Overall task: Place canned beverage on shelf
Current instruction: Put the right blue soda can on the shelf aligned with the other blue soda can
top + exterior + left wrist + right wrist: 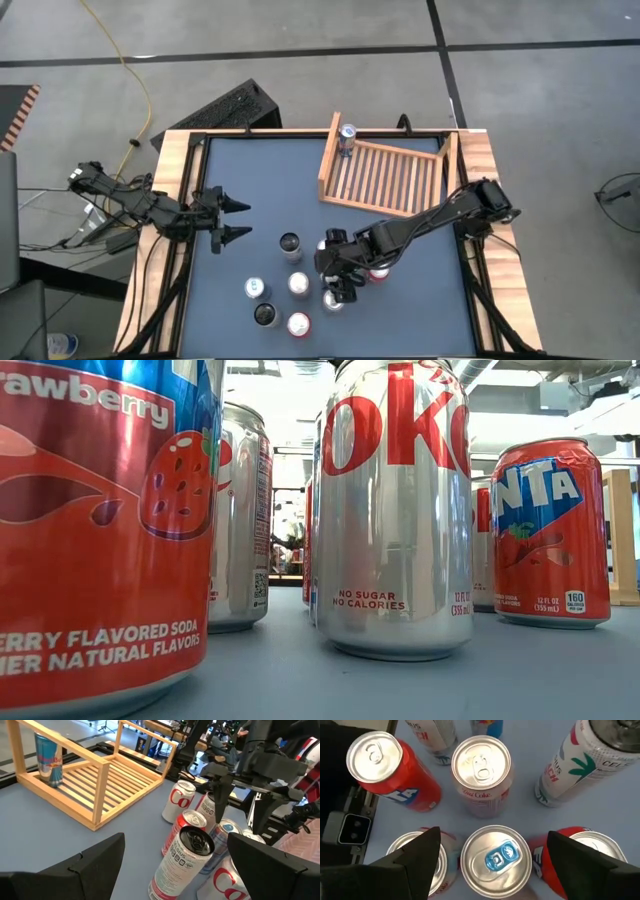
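Several beverage cans stand upright in a cluster point(298, 284) on the blue table near its front edge. My right gripper point(494, 836) hovers open above them; its fingers stand on either side of a silver can with a blue tab point(495, 859) without touching it. A Diet Coke can point(481, 770) and a red Fanta can point(380, 762) stand beyond it. The light wooden shelf point(385, 175) sits at the far right with one blue-and-silver can point(347, 140) upright in its far left corner. At the table's left edge, my left gripper point(245, 221) is open and empty.
The cans stand close together, with a tall white one point(182, 862) nearest my left gripper. In the low view a strawberry can point(90, 530), a Diet Coke can point(395, 510) and a Fanta can point(550, 530) fill the frame. Bare table lies between the cans and the shelf point(90, 775).
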You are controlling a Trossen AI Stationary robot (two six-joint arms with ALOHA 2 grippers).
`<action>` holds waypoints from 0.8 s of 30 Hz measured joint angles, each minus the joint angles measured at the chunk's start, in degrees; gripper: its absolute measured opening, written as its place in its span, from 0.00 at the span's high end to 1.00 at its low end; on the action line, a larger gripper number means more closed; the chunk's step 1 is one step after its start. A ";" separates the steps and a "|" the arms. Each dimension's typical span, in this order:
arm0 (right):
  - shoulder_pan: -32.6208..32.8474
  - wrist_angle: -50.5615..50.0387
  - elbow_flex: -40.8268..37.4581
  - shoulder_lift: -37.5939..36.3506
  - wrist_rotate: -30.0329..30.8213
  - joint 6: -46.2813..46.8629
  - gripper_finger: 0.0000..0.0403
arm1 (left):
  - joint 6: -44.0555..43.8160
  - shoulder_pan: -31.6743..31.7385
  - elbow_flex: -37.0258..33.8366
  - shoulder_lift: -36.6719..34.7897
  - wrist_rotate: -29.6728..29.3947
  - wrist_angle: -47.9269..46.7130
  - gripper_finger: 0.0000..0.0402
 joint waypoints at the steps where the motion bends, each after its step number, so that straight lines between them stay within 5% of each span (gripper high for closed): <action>1: 0.00 -0.06 -0.48 -0.01 0.55 0.01 0.15 | 0.00 0.00 0.00 0.00 0.05 -0.16 0.15; 24: -0.06 -2.92 -1.13 4.77 0.85 2.00 0.22 | -0.76 0.00 0.00 0.00 0.47 -0.19 0.15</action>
